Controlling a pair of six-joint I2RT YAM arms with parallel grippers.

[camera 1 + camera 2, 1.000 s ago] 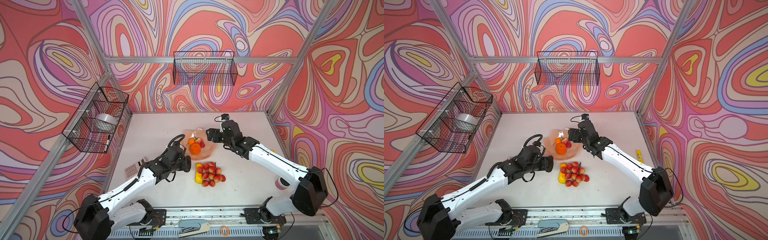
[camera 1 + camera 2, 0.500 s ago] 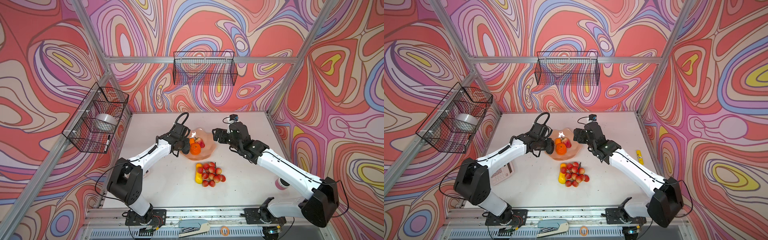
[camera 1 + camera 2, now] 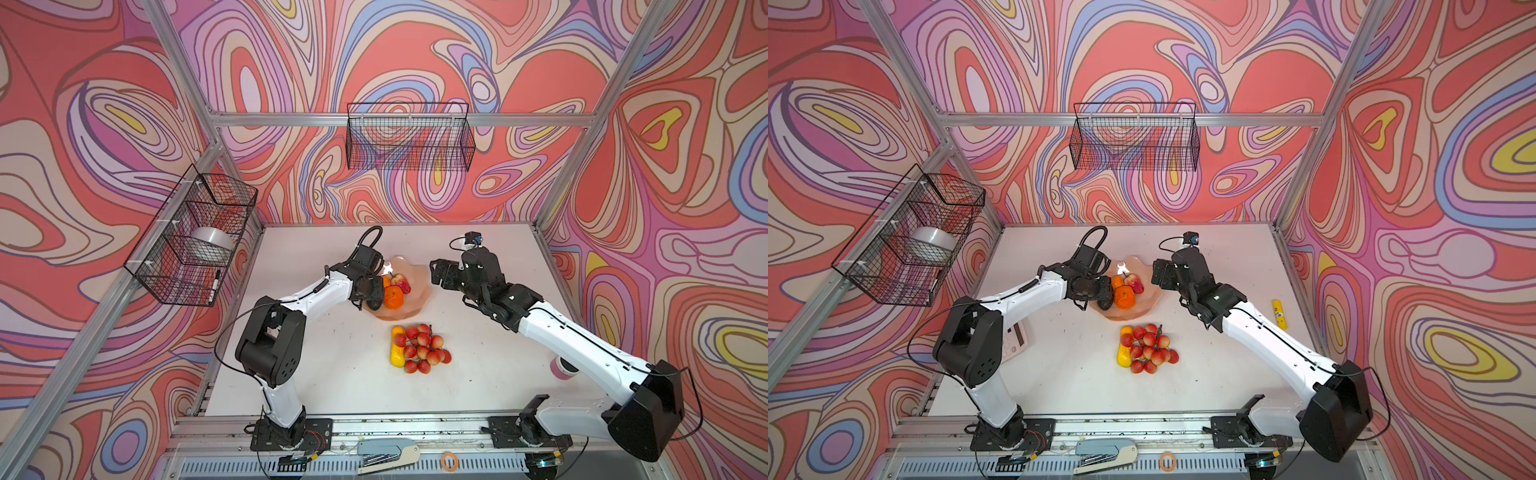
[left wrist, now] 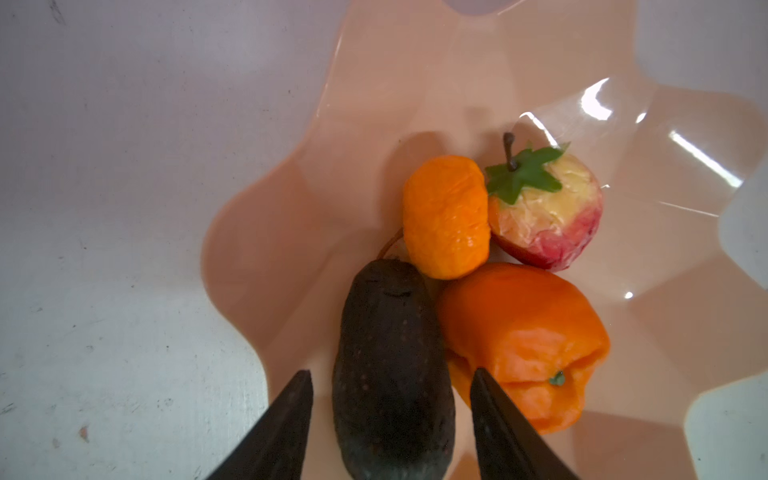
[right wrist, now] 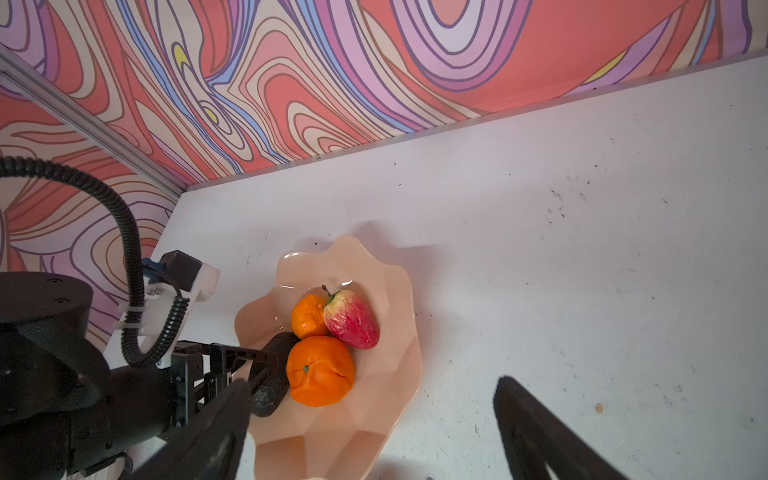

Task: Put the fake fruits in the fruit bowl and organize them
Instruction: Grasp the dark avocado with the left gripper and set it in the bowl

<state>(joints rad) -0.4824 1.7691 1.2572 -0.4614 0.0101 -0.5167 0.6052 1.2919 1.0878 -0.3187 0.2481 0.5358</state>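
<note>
Lying in fruit bowl [image 4: 644, 340]: avocado [image 4: 390, 374], orange [image 4: 523, 340], smaller orange [image 4: 444, 216], strawberry [image 4: 548, 216], seemingly touching.

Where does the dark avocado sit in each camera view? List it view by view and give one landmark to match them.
Top view: the avocado lies in the fruit bowl, on its left side.
Top view: same place, the bowl's left side.
Left wrist: between the open fingers of the left gripper, with a gap on each side.
Right wrist: on the bowl's side where the left gripper reaches in.
Landmark: the larger orange, right beside the avocado in every view.
</note>
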